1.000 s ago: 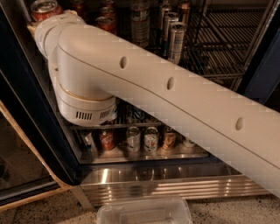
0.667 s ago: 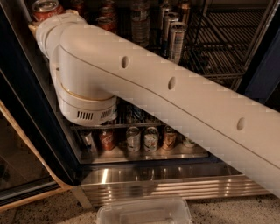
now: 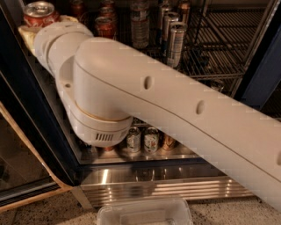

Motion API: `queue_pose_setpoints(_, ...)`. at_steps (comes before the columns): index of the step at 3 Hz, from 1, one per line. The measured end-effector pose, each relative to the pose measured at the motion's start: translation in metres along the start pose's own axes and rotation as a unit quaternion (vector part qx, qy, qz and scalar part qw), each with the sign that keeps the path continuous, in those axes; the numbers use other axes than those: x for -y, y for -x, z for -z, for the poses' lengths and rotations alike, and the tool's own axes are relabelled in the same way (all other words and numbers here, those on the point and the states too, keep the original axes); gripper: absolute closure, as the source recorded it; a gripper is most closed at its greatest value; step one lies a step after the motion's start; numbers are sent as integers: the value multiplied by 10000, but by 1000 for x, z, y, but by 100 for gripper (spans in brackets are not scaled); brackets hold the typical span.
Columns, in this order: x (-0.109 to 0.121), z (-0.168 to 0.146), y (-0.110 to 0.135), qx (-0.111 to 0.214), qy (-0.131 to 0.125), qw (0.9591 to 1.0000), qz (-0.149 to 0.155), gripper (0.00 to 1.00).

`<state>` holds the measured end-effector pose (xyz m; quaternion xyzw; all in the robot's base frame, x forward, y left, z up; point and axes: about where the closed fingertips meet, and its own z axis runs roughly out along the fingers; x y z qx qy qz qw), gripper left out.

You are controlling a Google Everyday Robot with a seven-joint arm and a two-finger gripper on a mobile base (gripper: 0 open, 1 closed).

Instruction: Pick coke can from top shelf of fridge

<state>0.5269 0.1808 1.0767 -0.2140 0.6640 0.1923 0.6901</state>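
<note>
A red coke can (image 3: 38,13) with a silver lid stands at the top left, inside the fridge (image 3: 261,77). My gripper (image 3: 44,24) sits at the end of the big cream arm. Its cream fingers (image 3: 26,36) hug the can on both sides and look shut on it. The wrist hides the can's lower part. More red cans (image 3: 105,25) stand further back on the top shelf (image 3: 219,59), a grey wire rack. My arm crosses the whole view from the lower right and hides the middle of the fridge.
A clear bottle (image 3: 139,24) and tall slim silver cans (image 3: 175,44) stand on the rack. Mixed cans (image 3: 151,139) sit on the lowest rack above the steel base panel (image 3: 153,186). The glass door (image 3: 22,169) is open at left. A clear plastic tub (image 3: 145,213) lies on the floor.
The arm's elbow has swung nearer to the camera and fills more of the view. The can in the gripper has shifted slightly left and down.
</note>
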Motion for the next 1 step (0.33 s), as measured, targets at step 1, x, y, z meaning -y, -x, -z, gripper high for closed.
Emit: queue_pose_setpoints(1,8,5,5,30,-103,9999,26,100)
